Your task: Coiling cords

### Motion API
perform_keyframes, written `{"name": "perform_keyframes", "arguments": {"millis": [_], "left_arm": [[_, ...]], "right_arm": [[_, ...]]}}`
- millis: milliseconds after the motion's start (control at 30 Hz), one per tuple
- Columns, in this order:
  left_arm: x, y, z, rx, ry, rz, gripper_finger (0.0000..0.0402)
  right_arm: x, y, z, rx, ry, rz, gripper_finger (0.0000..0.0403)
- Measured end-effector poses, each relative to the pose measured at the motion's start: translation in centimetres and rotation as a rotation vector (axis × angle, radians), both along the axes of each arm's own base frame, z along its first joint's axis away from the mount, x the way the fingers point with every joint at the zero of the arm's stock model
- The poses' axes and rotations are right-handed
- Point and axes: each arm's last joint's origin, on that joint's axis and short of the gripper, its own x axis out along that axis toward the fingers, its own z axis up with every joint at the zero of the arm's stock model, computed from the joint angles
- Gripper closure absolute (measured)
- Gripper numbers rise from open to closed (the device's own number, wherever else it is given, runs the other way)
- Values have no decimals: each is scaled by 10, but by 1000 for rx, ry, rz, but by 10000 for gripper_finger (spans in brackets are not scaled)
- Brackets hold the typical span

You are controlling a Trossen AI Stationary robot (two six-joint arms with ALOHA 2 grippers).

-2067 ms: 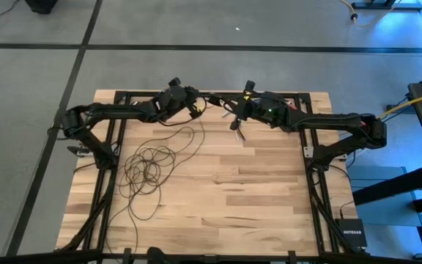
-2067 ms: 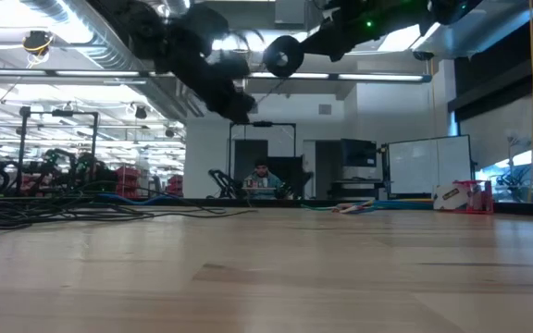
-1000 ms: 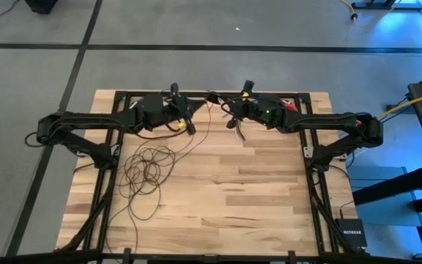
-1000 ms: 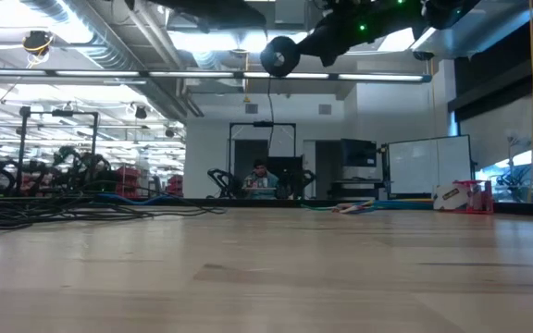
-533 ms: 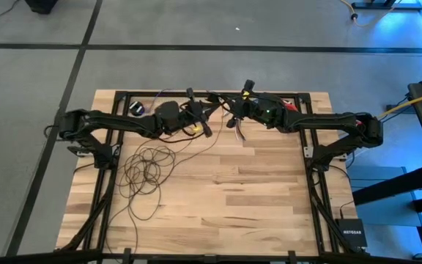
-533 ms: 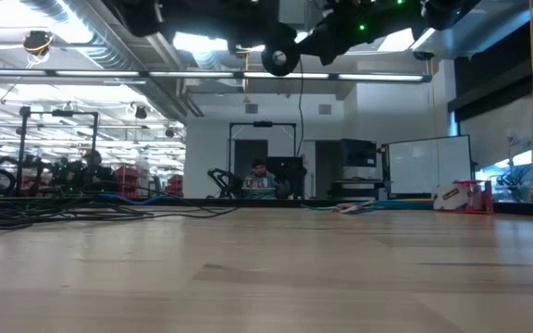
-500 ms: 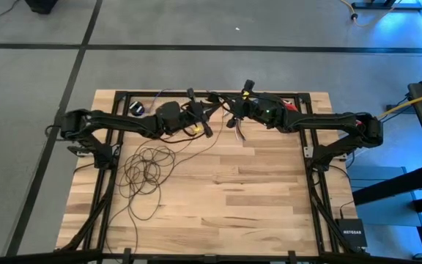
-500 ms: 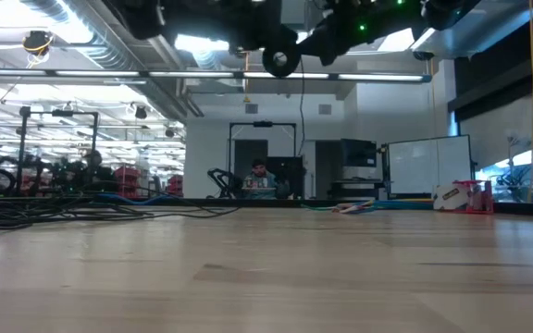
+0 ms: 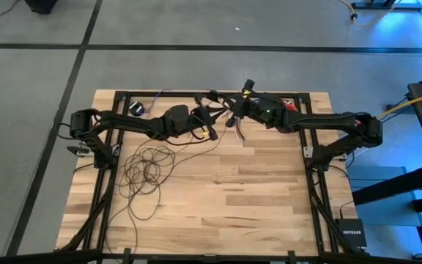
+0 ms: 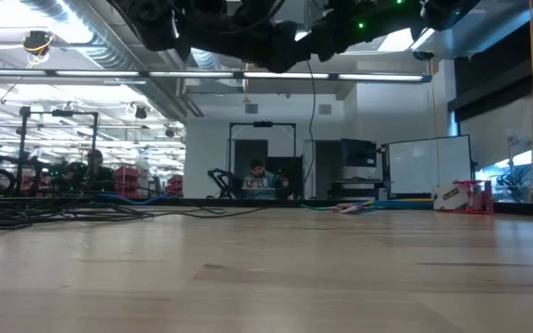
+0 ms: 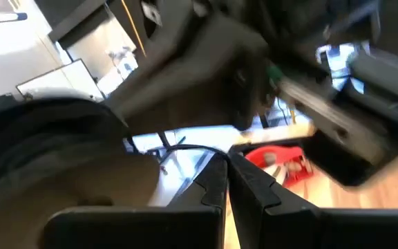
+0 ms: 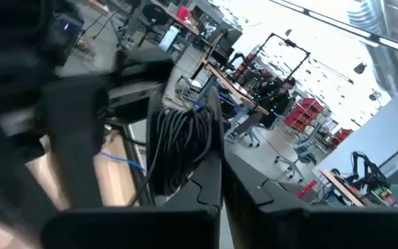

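Observation:
The cords are one thin dark wire. Its loose loops lie on the table's left half, and a strand rises from them to the grippers. A bunch of coiled loops hangs at my right gripper, which is shut and held high over the far middle of the table. My left gripper is shut too, pointing level at the right one and close beside it. In the low view one strand hangs straight down from the two grippers. My left gripper pinches a single thin strand between its fingertips, coming level from the table's left. The strand runs off slack, down toward the loose loops on the table. My right gripper is shut on the coiled bunch, which holds several loops. The bunch hangs beside and below the fingers, clear of the table. The finger itself hides the place of contact.
A small dark round thing lies by the table's far left edge. Dark frame rails run along the table's left, right and far sides. In the low view more cables lie at the table's far left.
My left gripper has swung toward the table's right and risen, closing on my right gripper with the strand, and has rolled a little. The strand hanging to the table has shifted right with it. The loose loops on the table have stayed where they were.

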Motion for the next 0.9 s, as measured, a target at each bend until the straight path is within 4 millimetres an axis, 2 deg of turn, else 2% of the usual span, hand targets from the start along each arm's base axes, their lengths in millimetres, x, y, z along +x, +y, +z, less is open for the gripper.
{"name": "perform_keyframes", "arguments": {"millis": [567, 900], "left_arm": [[-12, 45, -23, -110, 171, 131, 396], [-15, 49, -29, -137, 215, 151, 396]], "right_arm": [[-1, 1, -1, 35, -9, 30, 393], [-4, 2, 6, 28, -33, 32, 393]]}}
